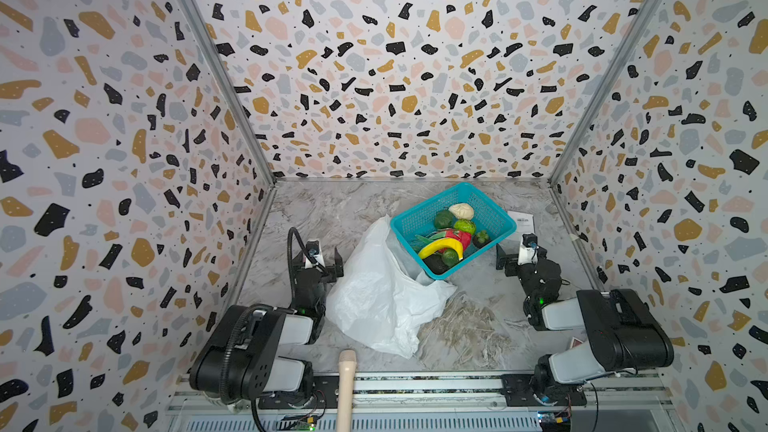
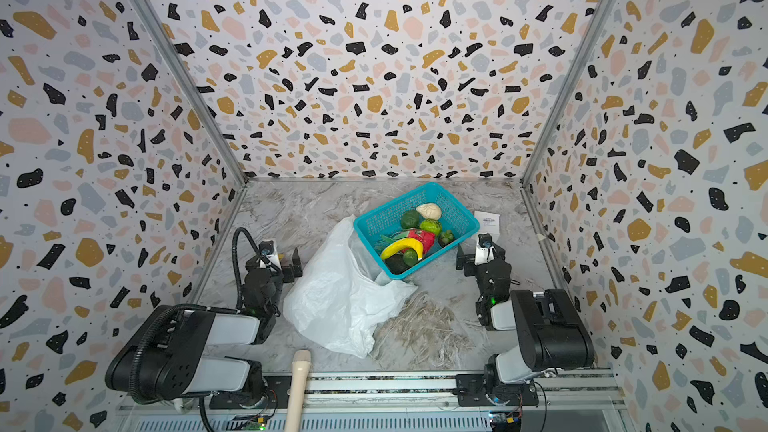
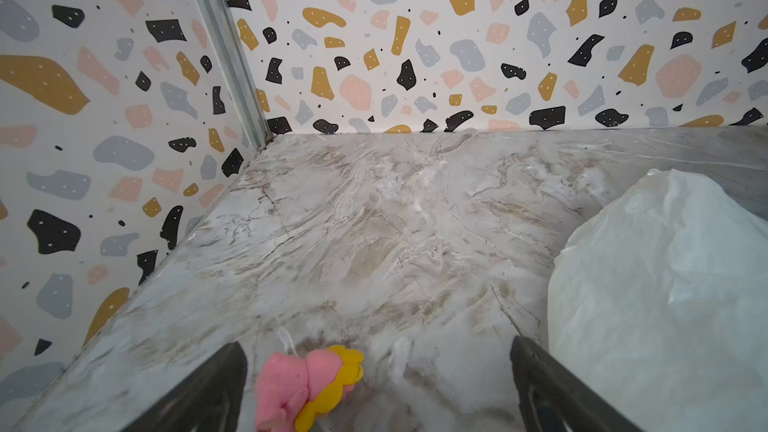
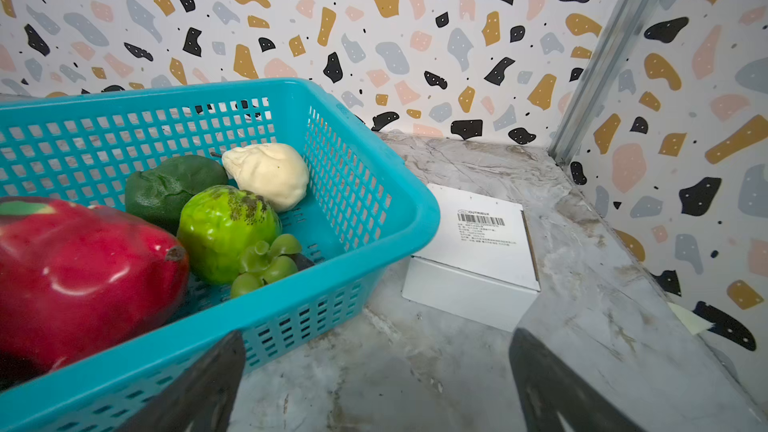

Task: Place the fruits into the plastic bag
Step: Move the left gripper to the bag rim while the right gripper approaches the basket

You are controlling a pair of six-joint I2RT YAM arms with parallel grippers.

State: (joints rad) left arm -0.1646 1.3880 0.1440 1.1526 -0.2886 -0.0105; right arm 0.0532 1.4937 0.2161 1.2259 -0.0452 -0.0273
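The left gripper (image 3: 378, 344) and right gripper (image 4: 378, 338) stand wide open and empty over the worktop (image 1: 478, 326), flanking the bag (image 1: 374, 297) and the basket (image 1: 419, 218) of fruits (image 1: 440, 248).

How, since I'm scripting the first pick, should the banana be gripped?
Pinch the banana across its middle, from above: it lies arched atop the pile in the basket, narrow width exposed, dragon fruit close along its far side.

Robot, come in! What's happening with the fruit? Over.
Left tool open, right tool open, both empty. Fruits in teal basket. Plastic bag crumpled against it.
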